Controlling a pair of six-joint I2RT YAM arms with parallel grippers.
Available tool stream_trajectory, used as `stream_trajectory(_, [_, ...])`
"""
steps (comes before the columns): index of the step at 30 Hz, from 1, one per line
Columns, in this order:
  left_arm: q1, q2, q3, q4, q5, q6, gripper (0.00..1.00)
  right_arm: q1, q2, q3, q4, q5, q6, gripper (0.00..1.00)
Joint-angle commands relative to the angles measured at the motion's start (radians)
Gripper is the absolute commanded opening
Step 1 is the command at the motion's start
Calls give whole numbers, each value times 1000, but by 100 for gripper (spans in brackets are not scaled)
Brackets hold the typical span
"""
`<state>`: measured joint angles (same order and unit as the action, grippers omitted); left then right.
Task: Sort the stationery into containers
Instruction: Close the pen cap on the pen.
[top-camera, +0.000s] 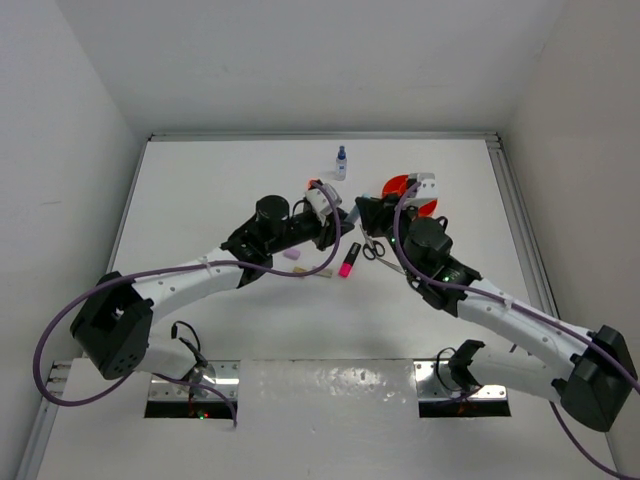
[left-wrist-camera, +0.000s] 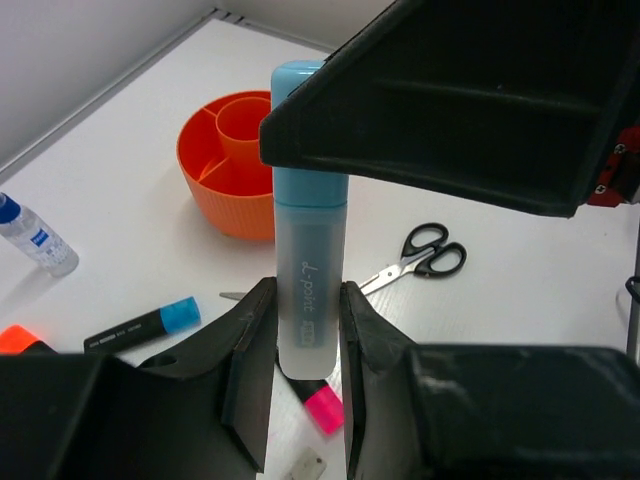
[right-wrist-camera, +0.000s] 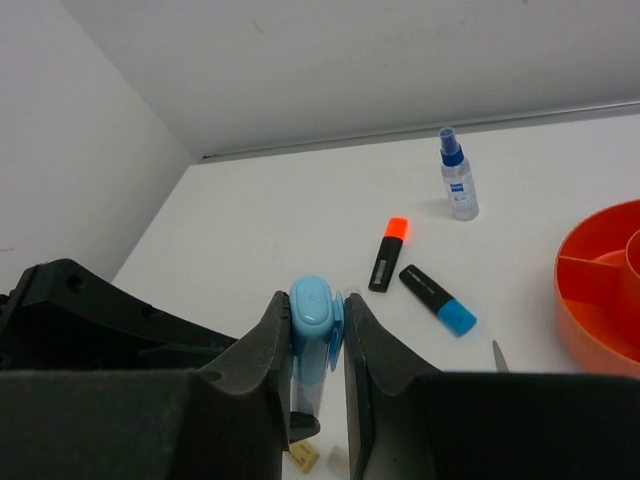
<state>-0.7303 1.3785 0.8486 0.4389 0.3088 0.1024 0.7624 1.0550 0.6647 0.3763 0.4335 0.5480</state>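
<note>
Both wrist views show scissors, the right only a blade tip.

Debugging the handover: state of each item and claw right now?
Left claw, shut on light-blue marker body.
Right claw, shut on that marker's cap.
Orange tub, upright, visible compartments empty.
Spray bottle, upright, capped.
Scissors, closed, lying flat.
Blue-capped marker, capped, lying flat.

Seeing frosted grey marker (left-wrist-camera: 308, 275) with pale-blue cap, ribbed orange tub (left-wrist-camera: 213, 212), black blue-capped marker (left-wrist-camera: 140, 328), black orange-capped marker (right-wrist-camera: 385, 262), pink-capped marker (left-wrist-camera: 322, 408), black-handled scissors (left-wrist-camera: 420, 256) with silver blades, clear bottle (left-wrist-camera: 36, 240) with blue top, plain white table (left-wrist-camera: 520, 330).
</note>
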Motion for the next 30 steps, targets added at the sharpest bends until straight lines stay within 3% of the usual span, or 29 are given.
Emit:
stream_trajectory(1, [20, -45, 72, 343, -17, 13, 0, 60, 54, -92, -200, -79, 27, 0])
stream_trajectory(30, [45, -33, 56, 377, -39, 22, 0, 146, 135, -301, -122, -116, 24, 0])
